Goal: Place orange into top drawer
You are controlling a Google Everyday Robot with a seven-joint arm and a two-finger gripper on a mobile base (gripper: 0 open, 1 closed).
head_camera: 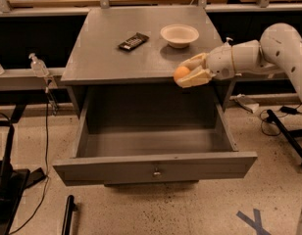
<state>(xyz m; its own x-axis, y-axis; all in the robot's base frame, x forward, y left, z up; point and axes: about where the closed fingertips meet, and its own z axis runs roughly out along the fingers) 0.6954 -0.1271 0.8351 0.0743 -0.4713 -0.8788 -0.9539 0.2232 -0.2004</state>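
The orange (181, 73) is a small round fruit held between the fingers of my gripper (186, 74). The gripper is shut on it at the front right edge of the cabinet top, above the right rear part of the open top drawer (153, 168). The drawer is pulled far out, grey, deep, with a small round metal knob (156, 171) at the centre of its front panel. Its inside shows nothing in it. My white arm (268, 53) reaches in from the right.
On the grey cabinet top (107, 58) stand a beige bowl (179, 35) at the back right and a dark flat packet (133, 41) near the middle. A clear bottle (38, 65) stands at the left. Cables and a stand (288, 126) lie on the floor at the right.
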